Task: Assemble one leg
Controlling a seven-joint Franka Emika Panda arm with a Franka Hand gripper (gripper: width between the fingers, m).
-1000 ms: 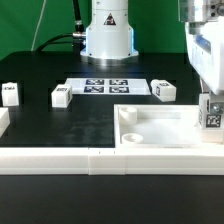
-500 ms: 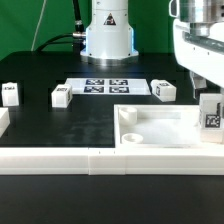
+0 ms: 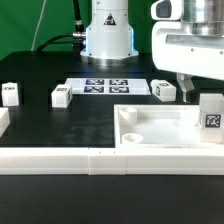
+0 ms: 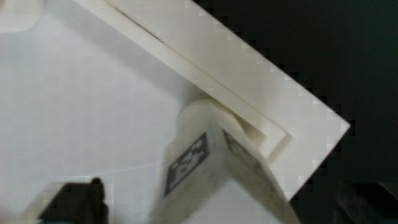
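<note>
- The arm's white wrist housing fills the upper part of the exterior view's right, hanging above the far right corner of the large square white panel (image 3: 160, 128) with the raised rim
- The fingers (image 3: 188, 92) reach down from that housing as a dark stub, just to the left, in the exterior view, of a leg (image 3: 211, 118) standing upright at the panel's right edge; they are wide open, and nothing is seen gripped between them
- That leg shows its black-and-white tag toward the camera; in the wrist view the same leg (image 4: 210, 160) stands on end at the inner corner of the panel rim (image 4: 231, 60), tag on its side face
- Two dark fingertips show at the edge of the wrist view, one on each side of the leg
- Three more legs lie on the black worktop (image 3: 50, 125): a second leg (image 3: 165, 91) just behind the panel's far rim, a third leg (image 3: 61, 96) near the marker board (image 3: 107, 86), and a fourth leg (image 3: 10, 94) at the exterior view's far left
- A small round hole (image 3: 129, 117) sits in the panel's near-left corner area, and a long white rail (image 3: 70, 158) runs along the front of the worktop
</note>
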